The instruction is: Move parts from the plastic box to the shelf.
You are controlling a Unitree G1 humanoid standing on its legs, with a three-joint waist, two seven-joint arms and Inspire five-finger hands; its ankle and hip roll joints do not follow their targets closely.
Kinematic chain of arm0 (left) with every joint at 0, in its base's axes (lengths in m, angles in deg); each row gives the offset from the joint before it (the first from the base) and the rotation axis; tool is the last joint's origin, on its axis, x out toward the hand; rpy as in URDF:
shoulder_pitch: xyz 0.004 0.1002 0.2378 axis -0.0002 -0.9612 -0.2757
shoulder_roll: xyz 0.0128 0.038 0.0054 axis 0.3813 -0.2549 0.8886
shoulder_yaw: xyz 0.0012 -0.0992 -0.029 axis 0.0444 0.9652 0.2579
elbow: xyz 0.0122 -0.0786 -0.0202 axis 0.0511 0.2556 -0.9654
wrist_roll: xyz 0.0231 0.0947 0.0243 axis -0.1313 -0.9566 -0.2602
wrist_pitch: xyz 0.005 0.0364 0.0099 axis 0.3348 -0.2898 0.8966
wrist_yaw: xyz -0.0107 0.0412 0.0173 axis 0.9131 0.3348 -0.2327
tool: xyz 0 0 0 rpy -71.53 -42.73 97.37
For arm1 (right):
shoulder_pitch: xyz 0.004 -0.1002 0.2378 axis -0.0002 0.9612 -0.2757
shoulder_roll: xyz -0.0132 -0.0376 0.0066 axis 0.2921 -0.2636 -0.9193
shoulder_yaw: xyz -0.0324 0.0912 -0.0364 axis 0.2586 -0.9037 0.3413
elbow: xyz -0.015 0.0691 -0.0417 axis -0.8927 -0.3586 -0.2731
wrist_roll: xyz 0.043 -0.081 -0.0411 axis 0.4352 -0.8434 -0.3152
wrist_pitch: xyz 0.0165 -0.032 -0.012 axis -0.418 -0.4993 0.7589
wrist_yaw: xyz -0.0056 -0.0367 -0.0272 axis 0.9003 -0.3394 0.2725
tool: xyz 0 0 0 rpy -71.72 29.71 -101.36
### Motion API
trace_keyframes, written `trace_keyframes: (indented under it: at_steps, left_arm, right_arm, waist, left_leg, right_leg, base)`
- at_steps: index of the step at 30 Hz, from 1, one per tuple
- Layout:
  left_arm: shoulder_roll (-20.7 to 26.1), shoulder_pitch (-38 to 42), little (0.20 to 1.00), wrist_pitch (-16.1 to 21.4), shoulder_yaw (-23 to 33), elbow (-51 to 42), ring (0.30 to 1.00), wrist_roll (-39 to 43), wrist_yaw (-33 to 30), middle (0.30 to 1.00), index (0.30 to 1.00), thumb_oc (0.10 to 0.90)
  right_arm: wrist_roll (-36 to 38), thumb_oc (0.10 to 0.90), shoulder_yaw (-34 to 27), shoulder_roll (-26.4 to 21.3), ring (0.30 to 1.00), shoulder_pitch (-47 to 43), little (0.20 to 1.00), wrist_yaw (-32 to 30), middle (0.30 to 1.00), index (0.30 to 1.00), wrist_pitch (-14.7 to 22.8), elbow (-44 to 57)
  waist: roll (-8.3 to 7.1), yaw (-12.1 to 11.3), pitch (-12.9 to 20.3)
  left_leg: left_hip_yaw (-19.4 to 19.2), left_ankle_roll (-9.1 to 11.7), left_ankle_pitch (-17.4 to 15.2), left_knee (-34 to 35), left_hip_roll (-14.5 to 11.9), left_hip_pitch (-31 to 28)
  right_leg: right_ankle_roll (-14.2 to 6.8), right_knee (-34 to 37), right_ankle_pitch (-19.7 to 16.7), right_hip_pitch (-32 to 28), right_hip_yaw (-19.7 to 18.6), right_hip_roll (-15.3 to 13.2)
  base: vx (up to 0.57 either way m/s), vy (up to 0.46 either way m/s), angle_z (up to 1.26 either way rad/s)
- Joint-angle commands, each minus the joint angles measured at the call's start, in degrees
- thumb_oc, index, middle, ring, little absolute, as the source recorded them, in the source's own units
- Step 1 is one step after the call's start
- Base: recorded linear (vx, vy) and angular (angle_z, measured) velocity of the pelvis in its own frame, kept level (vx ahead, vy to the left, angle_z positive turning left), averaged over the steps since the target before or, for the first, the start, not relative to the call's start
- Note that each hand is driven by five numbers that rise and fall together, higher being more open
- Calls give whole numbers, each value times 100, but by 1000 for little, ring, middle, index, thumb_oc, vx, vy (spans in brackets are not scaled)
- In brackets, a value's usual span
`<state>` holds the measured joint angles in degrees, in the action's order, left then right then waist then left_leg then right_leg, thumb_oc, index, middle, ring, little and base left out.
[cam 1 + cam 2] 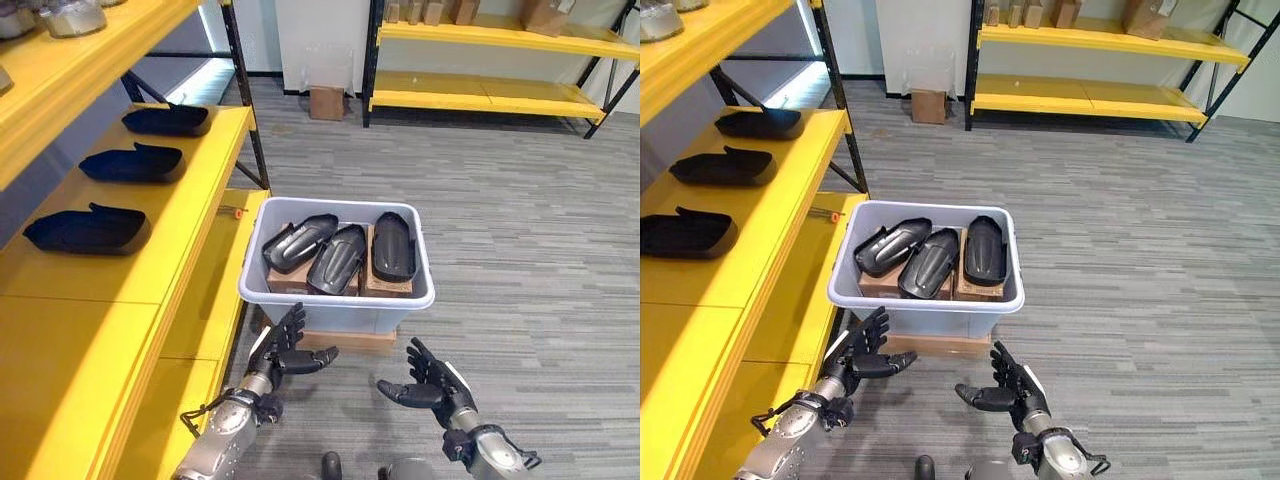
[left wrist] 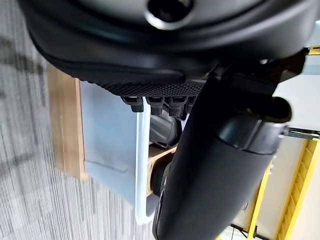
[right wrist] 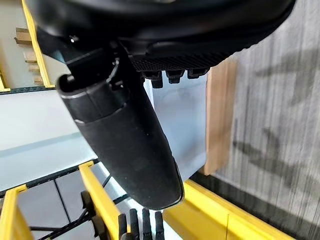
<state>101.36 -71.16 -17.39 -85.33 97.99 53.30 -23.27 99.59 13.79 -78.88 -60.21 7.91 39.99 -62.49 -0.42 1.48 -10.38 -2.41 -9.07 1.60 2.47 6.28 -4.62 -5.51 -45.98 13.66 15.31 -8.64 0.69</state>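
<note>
You're looking down at a grey floor [image 1: 520, 230] of narrow streaked planks, running right across the room. On your left a yellow rack [image 1: 150, 270] with black uprights climbs in tiers. Across the room, against a white wall [image 1: 310, 40], there's a second yellow rack [image 1: 490, 95] holding brown cartons on its upper level. A small cardboard box [image 1: 326, 102] sits on the floor at the wall's foot, just beside that far rack.
</note>
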Motion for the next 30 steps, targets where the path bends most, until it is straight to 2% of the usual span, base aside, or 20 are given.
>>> trace_keyframes:
  at_steps: [1, 2, 4, 5, 6, 9, 11, 12, 14, 17, 20, 22, 23, 25, 27, 28, 30]
  left_arm:
    - [-41, 153, 1000, 523, 208, -520, 1000, -79, 114, 1000, 1000, 900]
    - [-87, 130, 1000, 537, 246, -541, 1000, -45, 132, 1000, 1000, 900]
    - [-113, 126, 1000, 557, 268, -574, 1000, -27, 159, 1000, 1000, 900]
    - [-113, 127, 1000, 557, 269, -574, 1000, -27, 159, 1000, 1000, 900]
    - [-126, 122, 1000, 564, 301, -570, 1000, -57, 186, 1000, 1000, 900]
    - [-260, 143, 1000, 552, 235, -446, 1000, -89, 241, 1000, 1000, 900]
    - [-270, 123, 1000, 562, 251, -451, 1000, -74, 240, 1000, 1000, 900]
    - [-301, 152, 1000, 546, 275, -444, 1000, -89, 215, 1000, 1000, 900]
    - [-329, 216, 1000, 537, 214, -405, 1000, -62, 226, 1000, 1000, 900]
    - [-359, 260, 1000, 532, 201, -356, 1000, -35, 217, 1000, 1000, 900]
    - [-363, 250, 1000, 508, 202, -360, 1000, 28, 206, 1000, 1000, 900]
    - [-354, 239, 1000, 494, 223, -376, 1000, 71, 192, 1000, 1000, 900]
    - [-351, 211, 1000, 491, 239, -387, 1000, 83, 192, 1000, 1000, 900]
    - [-347, 170, 1000, 486, 260, -406, 1000, 58, 179, 1000, 1000, 900]
    - [-332, 136, 1000, 472, 273, -401, 1000, 76, 164, 1000, 1000, 900]
    - [-319, 121, 1000, 470, 273, -394, 1000, 62, 162, 1000, 1000, 900]
    - [-313, 71, 1000, 462, 247, -376, 1000, 14, 167, 1000, 1000, 900]
  right_arm:
    - [289, 900, -176, -135, 1000, -223, 1000, 43, 1000, 1000, 473, 430]
    - [243, 900, -152, -147, 1000, -259, 1000, 63, 1000, 1000, 446, 443]
    - [196, 900, -147, -172, 1000, -300, 1000, 53, 1000, 1000, 446, 465]
    - [196, 900, -147, -172, 1000, -301, 1000, 53, 1000, 1000, 446, 465]
    - [118, 900, -170, -221, 1000, -333, 1000, 43, 1000, 1000, 447, 506]
    - [151, 900, -182, -197, 1000, -339, 1000, 7, 1000, 1000, 478, 429]
    - [176, 900, -189, -213, 1000, -339, 1000, -1, 1000, 1000, 490, 450]
    - [206, 900, -254, -258, 1000, -354, 1000, -10, 1000, 1000, 536, 492]
    - [270, 900, -279, -259, 1000, -360, 1000, -27, 1000, 1000, 551, 471]
    - [318, 900, -296, -288, 1000, -356, 1000, -20, 1000, 1000, 558, 469]
    - [360, 900, -299, -362, 1000, -351, 1000, 3, 1000, 1000, 561, 495]
    - [346, 900, -295, -440, 1000, -359, 1000, -8, 1000, 1000, 544, 521]
    - [324, 900, -291, -462, 1000, -344, 1000, -19, 1000, 1000, 535, 536]
    - [286, 900, -290, -491, 1000, -337, 1000, -51, 1000, 1000, 527, 532]
    - [227, 900, -317, -507, 1000, -317, 1000, -92, 1000, 1000, 567, 585]
    - [226, 900, -331, -513, 1000, -306, 1000, -103, 1000, 1000, 580, 597]
    - [199, 900, -374, -546, 1000, -243, 1000, -115, 1000, 1000, 619, 641]
  waist:
    - [117, 84, 200]
    - [102, 79, 225]
    - [89, 80, 215]
    - [91, 82, 210]
    - [38, 93, 231]
    - [-49, 85, 415]
    - [-33, 67, 450]
    - [-22, 53, 523]
    - [-22, 94, 557]
    - [-50, 128, 559]
    - [-167, 78, 416]
    - [-242, 3, 278]
    - [-263, -30, 247]
    - [-298, -49, 215]
    - [-387, -83, 243]
    - [-405, -102, 243]
    - [-343, -88, 295]
  left_leg:
    - [313, 421, -96, 161, -265, -40]
    - [314, 469, -180, 222, -188, -195]
    - [295, 522, -310, 204, -174, -343]
    - [297, 522, -311, 204, -176, -348]
    - [330, 563, -491, 102, -151, -468]
    - [359, 651, -729, -143, -210, -583]
    - [337, 684, -752, -167, -253, -634]
    - [257, 812, -715, -395, -398, -623]
    - [249, 929, -739, -601, -506, -594]
    - [191, 1148, -572, -1218, -696, -415]
    - [134, 1319, 45, -2831, -786, 296]
    - [100, 1330, 234, -3782, -744, 770]
    - [65, 1290, 246, -3904, -760, 903]
    - [-79, 1218, 254, -3653, -957, 1124]
    - [-66, 1134, 168, -2984, -1279, 1187]
    - [-47, 1113, 153, -2581, -1353, 1024]
    - [93, 1183, 406, -1159, -1611, 765]
  right_leg:
    - [116, 2191, -1436, -162, 806, 34]
    - [47, 3054, -1646, -62, 977, 0]
    - [-26, 3805, -1916, -163, 1271, -150]
    - [-26, 3810, -1918, -171, 1273, -150]
    - [-28, 4082, -2055, -270, 1316, -182]
    - [107, 4369, -2071, -717, 957, -101]
    - [134, 4416, -2068, -806, 964, -68]
    - [209, 4403, -2000, -929, 1047, -29]
    - [281, 4438, -1890, -1054, 1032, 31]
    - [408, 4462, -1723, -1245, 1022, 116]
    - [554, 4588, -1634, -1517, 1003, 98]
    - [645, 4623, -1587, -1623, 997, 76]
    - [674, 4650, -1560, -1694, 959, 69]
    - [677, 4686, -1543, -1763, 940, 13]
    - [629, 4663, -1505, -1769, 880, -94]
    - [601, 4650, -1480, -1785, 846, -109]
    - [535, 4614, -1368, -1788, 753, -78]
  base:
    - [326, -23, 1]
    - [318, -49, -14]
    - [239, -60, -7]
    - [252, -92, 11]
    - [257, -111, 24]
    - [325, -141, 47]
    - [219, -108, 21]
    - [224, -139, -22]
    - [238, -162, -13]
    - [166, -150, 6]
    - [80, -169, 1]
    - [42, -135, -7]
    - [83, -81, 0]
    - [85, -30, 7]
    - [120, 42, -6]
    - [150, 97, -29]
    - [114, 94, -44]
